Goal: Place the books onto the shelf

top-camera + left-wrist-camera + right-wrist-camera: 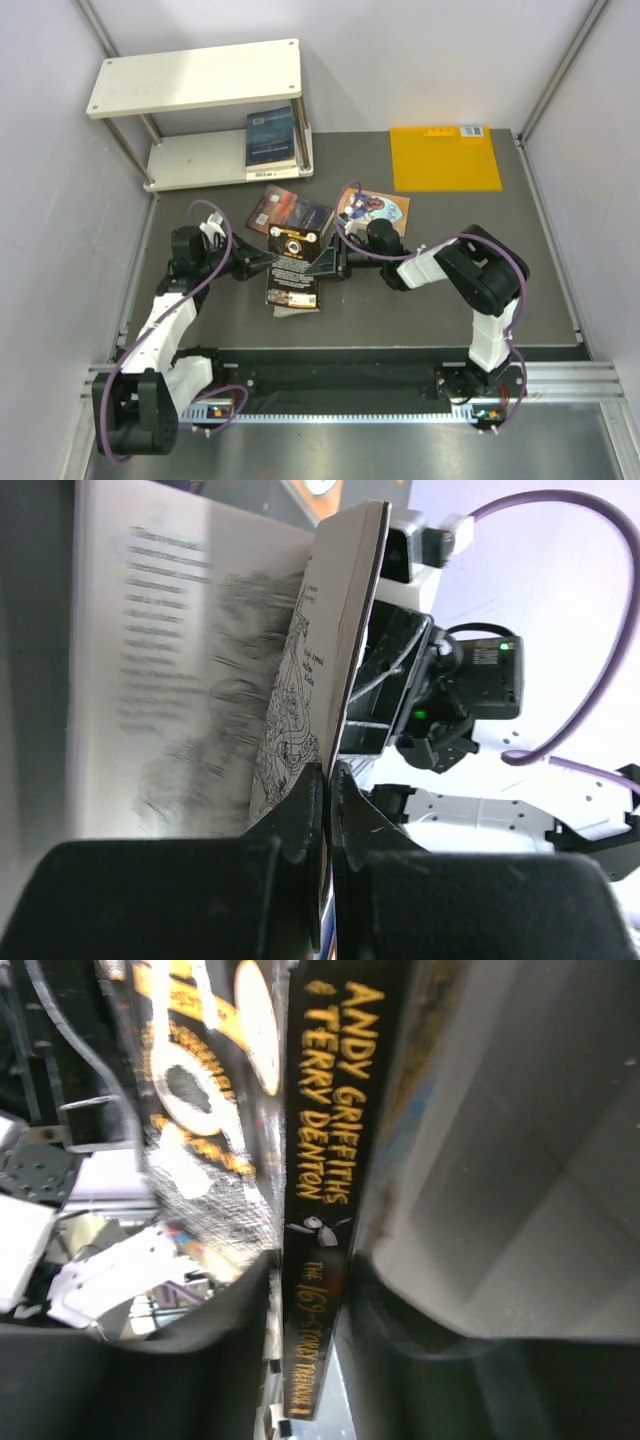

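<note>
A black book with gold lettering (pixel 293 270) is held between my two grippers at the table's middle. My left gripper (pixel 262 262) is shut on a thin edge of it, and its open pages (pixel 200 660) fill the left wrist view above the pinched jaws (pixel 328 775). From the right, my right gripper (pixel 325 262) has its fingers against both sides of the spine (pixel 325 1110). A dark blue book (pixel 271 137) lies flat on the lower board of the cream shelf (pixel 195 75). A dark reddish book (pixel 290 213) and an orange-brown book (pixel 373 210) lie flat behind the grippers.
A plain orange-yellow sheet (pixel 444 158) lies flat at the back right. The shelf stands in the back left corner against grey walls. A pale edge of something (pixel 290 311) shows under the black book's near end.
</note>
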